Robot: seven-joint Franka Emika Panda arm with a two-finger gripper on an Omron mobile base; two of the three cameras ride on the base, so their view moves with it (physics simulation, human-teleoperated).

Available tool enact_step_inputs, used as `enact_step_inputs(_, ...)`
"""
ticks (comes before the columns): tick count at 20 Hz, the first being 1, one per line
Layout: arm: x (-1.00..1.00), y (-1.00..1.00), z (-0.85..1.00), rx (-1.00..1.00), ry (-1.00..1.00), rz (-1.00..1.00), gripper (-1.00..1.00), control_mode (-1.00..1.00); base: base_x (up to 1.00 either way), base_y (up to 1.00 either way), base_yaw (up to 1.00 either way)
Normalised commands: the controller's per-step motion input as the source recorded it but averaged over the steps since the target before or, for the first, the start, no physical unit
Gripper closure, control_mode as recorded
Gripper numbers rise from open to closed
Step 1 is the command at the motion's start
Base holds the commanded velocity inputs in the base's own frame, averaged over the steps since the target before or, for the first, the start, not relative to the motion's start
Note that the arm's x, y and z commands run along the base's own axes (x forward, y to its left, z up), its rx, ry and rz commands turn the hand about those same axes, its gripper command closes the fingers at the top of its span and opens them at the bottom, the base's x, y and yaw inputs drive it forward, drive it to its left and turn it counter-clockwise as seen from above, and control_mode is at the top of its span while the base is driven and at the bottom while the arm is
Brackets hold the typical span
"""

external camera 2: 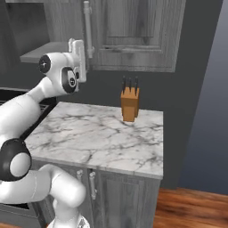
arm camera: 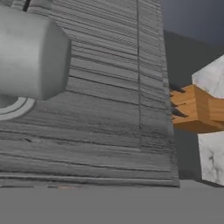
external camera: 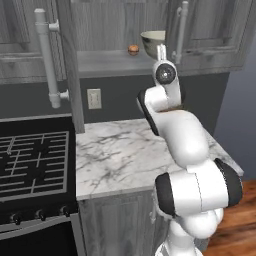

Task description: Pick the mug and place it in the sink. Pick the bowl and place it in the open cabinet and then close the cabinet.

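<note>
1. Sitting on the open shelf of the cabinet [external camera: 30, 45], the bowl [external camera: 152, 42] shows its pale inside and darker outside just above the robot's wrist in the left base view.
2. A small brown round thing [external camera: 133, 49] lies on the same shelf, just left of the bowl and apart from it.
3. The hand [external camera 2: 77, 54] is raised to the cabinet's lower edge in the right base view, close by a long grey bar handle [external camera 2: 87, 27].
4. Its jaws stand fully apart and grip nothing; the bowl is free of it.
5. In the hand view a thick grey cylinder [arm camera: 30, 52], the end of a bar handle, looms close against wood-grain panelling.
6. The cabinet door [external camera: 74, 60] stands swung out, edge-on, left of the bowl in the left base view, with its own bar handle [external camera: 47, 55].
7. Below the cabinet, the marble tabletop [external camera 2: 98, 133] carries a wooden knife block [external camera 2: 129, 104] near the back wall.
8. A black stove [external camera: 32, 165] adjoins the tabletop on the side away from the knife block.
</note>
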Motion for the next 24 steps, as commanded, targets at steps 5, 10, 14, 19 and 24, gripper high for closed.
enact_step_inputs(5,-0.98,-0.47,0.48,0.25,0.03,0.04,-1.00,-1.00,0.00,0.00,0.00)
enact_step_inputs(10,-0.28,-0.09,0.01,0.24,0.14,0.19,-1.00,-1.00,0.00,0.00,0.00)
enact_step_inputs(14,0.93,-0.02,-0.01,0.28,0.27,0.36,-1.00,-1.00,0.00,0.00,0.00)
enact_step_inputs(19,1.00,-0.23,0.00,0.31,0.24,0.43,-1.00,-1.00,0.00,0.00,0.00)
enact_step_inputs(24,1.00,-0.41,0.00,0.30,0.19,0.43,-1.00,-1.00,0.00,0.00,0.00)
